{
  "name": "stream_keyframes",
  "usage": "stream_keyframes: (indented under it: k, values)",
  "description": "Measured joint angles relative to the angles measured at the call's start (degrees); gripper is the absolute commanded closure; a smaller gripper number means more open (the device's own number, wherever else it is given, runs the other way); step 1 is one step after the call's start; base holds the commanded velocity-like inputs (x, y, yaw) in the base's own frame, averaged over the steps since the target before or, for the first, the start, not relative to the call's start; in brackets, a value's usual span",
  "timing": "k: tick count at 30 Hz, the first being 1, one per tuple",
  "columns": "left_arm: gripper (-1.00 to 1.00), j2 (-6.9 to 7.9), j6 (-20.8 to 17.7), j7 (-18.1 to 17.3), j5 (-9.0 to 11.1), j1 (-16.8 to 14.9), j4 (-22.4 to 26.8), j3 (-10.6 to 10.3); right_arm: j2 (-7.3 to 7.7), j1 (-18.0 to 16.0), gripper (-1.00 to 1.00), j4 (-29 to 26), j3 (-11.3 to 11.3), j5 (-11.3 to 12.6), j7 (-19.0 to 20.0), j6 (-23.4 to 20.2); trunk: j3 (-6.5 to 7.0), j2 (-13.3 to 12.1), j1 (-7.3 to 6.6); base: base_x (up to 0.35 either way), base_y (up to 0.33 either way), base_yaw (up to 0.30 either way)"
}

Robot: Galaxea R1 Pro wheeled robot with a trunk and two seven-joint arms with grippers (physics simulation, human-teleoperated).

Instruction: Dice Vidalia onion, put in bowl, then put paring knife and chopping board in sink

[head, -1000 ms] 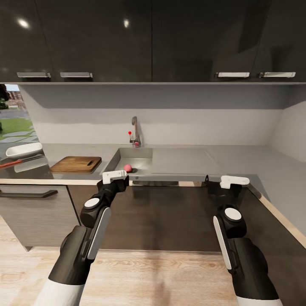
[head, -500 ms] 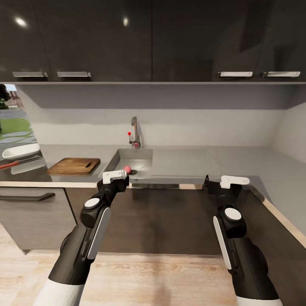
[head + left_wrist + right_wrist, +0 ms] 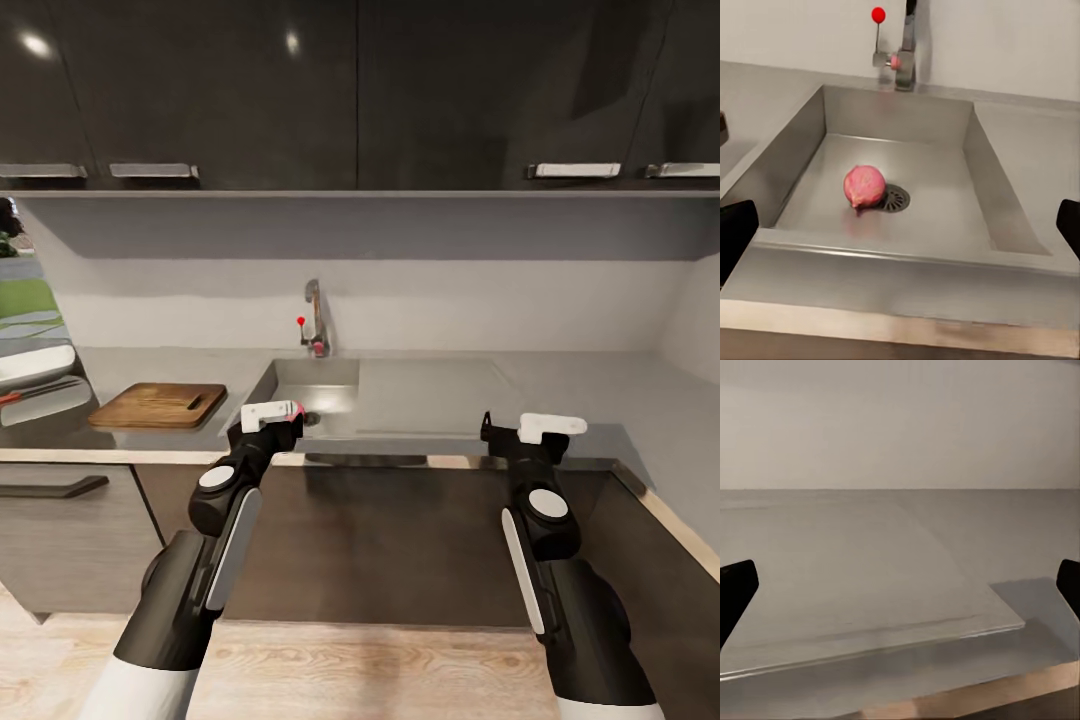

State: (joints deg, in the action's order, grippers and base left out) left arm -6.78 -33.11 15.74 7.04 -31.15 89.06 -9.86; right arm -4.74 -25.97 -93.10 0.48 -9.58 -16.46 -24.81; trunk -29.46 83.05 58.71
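Closer to the sink [image 3: 300, 385] now; Vidalia onion [image 3: 865, 186] unretrieved, left gripper [image 3: 268, 428] and right gripper [image 3: 520, 432] spread, empty; every step remains.

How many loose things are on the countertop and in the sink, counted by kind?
Onion, in the sink: 1
Chopping board, on the countertop: 1
White bowl, at the picture's left edge: 1
Red-handled knife, mostly cut off by that edge: 1
Total: 4

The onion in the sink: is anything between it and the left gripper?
Only the sink's front wall, which the open left gripper must clear. The onion lies alone beside the drain.
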Motion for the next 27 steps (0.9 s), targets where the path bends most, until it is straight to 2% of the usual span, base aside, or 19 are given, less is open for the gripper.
stream_keyframes:
  k: [17, 27]
  values:
    - [-1.00, 0.21, -0.3, 0.0, -0.2, 0.0, -0.1, 0.0, 0.00, 0.0, -1.00, 0.0, 0.0, 0.0, 0.0, 0.0, 0.00, 0.0, 0.00, 0.211, 0.000, 0.000]
    - [-1.00, 0.61, -0.3, 0.0, -0.9, 0.0, -0.1, 0.0, 0.00, 0.0, -1.00, 0.0, 0.0, 0.1, 0.0, 0.0, 0.00, 0.0, 0.01, 0.146, 0.000, 0.000]
